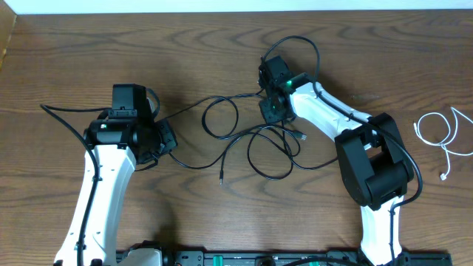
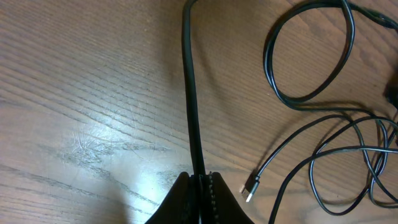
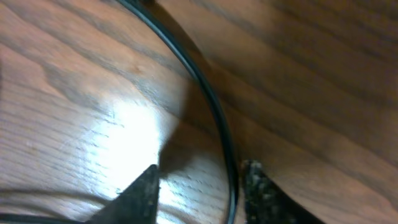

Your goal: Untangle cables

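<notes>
Left hand point(image 2: 200, 186): right at the lens in the left wrist view, and we've got its fingers pressed together on a black cable point(image 2: 189, 93) — clamped tight, the cord running straight up and away from the tips across the desk point(image 2: 74, 93).

Loose plug point(image 2: 250, 188): just to the side of that grip, a small metal-tipped end lies flat on the wood, its cord curving off into the loops.

Black cables point(image 1: 255, 140): from overhead we see the tangle spread mid-desk between the two arms — one round loop, then larger overlapping loops nearer the right arm, with a free end point(image 1: 222, 179) pointing toward the front edge.

Right hand point(image 3: 199, 186): fingers parted, one on each side of a single black strand point(image 3: 214, 112) (a strand that arcs between them; we can't tell whether either pad actually touches it).

White cable point(image 1: 443, 137): far right of the desk, well apart from the black tangle, lying in loose curves by itself.
</notes>
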{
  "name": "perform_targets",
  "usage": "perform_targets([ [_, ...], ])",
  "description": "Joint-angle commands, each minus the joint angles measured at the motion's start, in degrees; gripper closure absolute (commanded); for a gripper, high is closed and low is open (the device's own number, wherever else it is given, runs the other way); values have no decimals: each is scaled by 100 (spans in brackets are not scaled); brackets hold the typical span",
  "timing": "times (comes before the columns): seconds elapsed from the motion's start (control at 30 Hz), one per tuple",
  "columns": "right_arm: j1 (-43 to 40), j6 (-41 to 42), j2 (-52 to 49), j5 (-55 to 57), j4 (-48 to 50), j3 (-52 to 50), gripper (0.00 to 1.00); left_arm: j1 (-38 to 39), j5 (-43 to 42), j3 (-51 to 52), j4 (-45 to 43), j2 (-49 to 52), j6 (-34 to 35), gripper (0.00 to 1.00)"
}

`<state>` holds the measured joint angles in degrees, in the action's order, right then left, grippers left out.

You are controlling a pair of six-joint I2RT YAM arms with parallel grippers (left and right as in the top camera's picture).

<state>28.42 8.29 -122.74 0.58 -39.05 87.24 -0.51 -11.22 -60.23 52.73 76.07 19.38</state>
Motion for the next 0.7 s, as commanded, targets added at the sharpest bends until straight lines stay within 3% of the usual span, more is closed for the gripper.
perform_targets([
  [0.0, 35, 9, -22, 118, -162, -76, 73, 11, 79, 0, 39, 13, -96, 93],
  [0.03, 35, 74, -22, 120, -223, -81, 78, 11, 79, 0, 39, 13, -96, 93],
  [0.07, 20, 109, -22, 122, -258, -81, 95, 11, 81, 0, 39, 13, -96, 93],
  [0.1, 2, 111, -22, 120, -262, -79, 99, 11, 81, 0, 39, 13, -96, 93],
  [0.27, -236, 118, 98, 212, -584, 127, 99, 11, 221, 0, 37, 13, -98, 93],
  [0.43, -1034, 575, 693, 1357, -1473, 671, 99, 0, 1320, 0, -11, 13, -87, 93],
  [0.53, -1670, 756, 1137, 2280, -1858, 730, 99, -216, 1941, 0, -52, 11, 492, 93],
  [0.67, -2618, 907, 1561, 2625, -2109, 730, 99, -699, 2009, 0, -166, 11, 1062, 93],
])
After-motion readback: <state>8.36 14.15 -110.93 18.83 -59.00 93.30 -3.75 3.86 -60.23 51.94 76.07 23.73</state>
